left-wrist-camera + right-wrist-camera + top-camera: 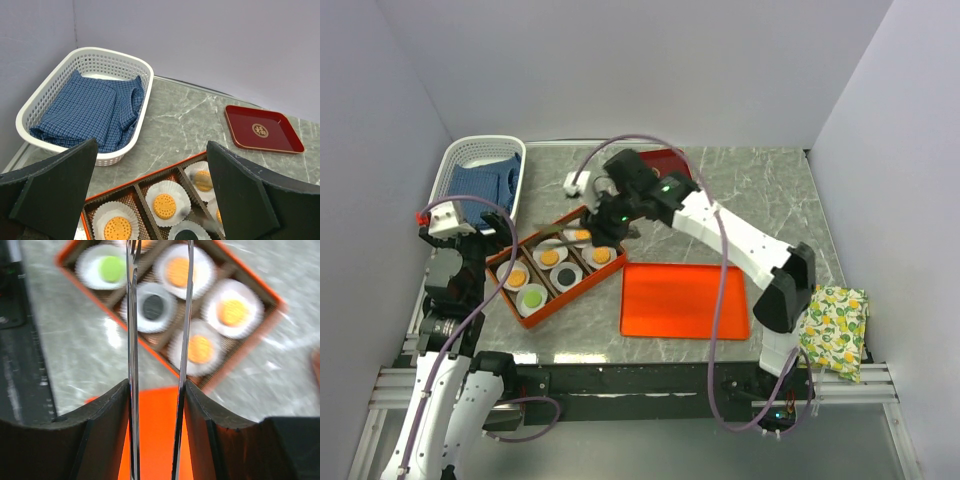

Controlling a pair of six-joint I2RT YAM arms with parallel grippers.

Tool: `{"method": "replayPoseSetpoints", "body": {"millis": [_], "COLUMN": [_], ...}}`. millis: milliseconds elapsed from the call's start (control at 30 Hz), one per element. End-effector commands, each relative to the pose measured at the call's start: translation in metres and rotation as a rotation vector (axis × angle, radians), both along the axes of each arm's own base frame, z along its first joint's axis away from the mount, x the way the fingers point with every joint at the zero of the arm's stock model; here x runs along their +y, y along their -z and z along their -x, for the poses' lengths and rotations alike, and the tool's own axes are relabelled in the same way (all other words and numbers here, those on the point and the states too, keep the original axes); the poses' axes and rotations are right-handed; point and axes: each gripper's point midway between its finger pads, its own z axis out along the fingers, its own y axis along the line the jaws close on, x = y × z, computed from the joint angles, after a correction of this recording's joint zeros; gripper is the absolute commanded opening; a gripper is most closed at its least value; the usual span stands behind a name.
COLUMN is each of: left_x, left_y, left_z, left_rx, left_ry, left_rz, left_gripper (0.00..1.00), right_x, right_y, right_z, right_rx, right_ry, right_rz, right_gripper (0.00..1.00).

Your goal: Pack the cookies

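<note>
Thin metal tongs (132, 340) sit clenched in my right tool (155, 385) above the orange box (278, 304), where all six cookies (200, 348) lie in paper cups (89, 265): light, stiff, crumbly discs, I judge, best pinched gently across their edges; my left tool (151, 165) gapes empty.

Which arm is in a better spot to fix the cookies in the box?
Probably the right arm: the right gripper holds metal tongs over the cookies in the orange box. The left gripper is open and empty, beside the box's end.
</note>
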Motion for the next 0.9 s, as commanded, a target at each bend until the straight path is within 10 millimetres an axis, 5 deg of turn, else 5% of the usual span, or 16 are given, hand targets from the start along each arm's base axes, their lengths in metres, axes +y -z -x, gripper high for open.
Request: {"method": "replayPoseSetpoints", "body": {"millis": [0, 200, 233, 267, 433, 467, 533, 700, 867], "left_x": [0.000, -0.006, -0.006, -0.008, -0.014, -0.015, -0.021, -0.037, -0.043], "left_y": [-0.017, -0.015, -0.015, -0.014, -0.011, -0.011, -0.008, 0.003, 0.007], "left_z": [0.003, 0.000, -0.001, -0.002, -0.006, -0.007, -0.008, -0.019, -0.022], "left_rx": [-0.077, -0.068, -0.065, -0.061, -0.043, -0.040, -0.032, 0.026, 0.045], "left_ry": [0.003, 0.034, 0.037, 0.043, 0.075, 0.081, 0.112, 0.201, 0.230], "left_rz": [0.009, 0.009, 0.009, 0.009, 0.009, 0.010, 0.008, 0.005, 0.006], "left_gripper": [0.96, 0.96, 0.96, 0.96, 0.96, 0.96, 0.96, 0.96, 0.96], "right_x": [-0.045, -0.119, -0.141, -0.158, -0.253, -0.285, -0.319, -0.421, -0.466], "right_y": [-0.033, -0.034, -0.037, -0.023, -0.025, -0.006, -0.008, 0.020, 0.063], "right_z": [-0.041, -0.085, -0.103, -0.108, -0.138, -0.140, -0.146, -0.150, -0.154], "right_rx": [-0.086, -0.111, -0.134, -0.110, -0.093, -0.066, -0.103, -0.141, -0.118], "right_ry": [0.134, 0.368, 0.445, 0.495, 0.808, 0.897, 1.016, 1.340, 1.466], "right_rz": [-0.055, -0.088, -0.106, -0.096, -0.228, -0.219, -0.263, -0.273, -0.207], "right_gripper": [0.52, 0.51, 0.51, 0.52, 0.51, 0.51, 0.52, 0.53, 0.53]}}
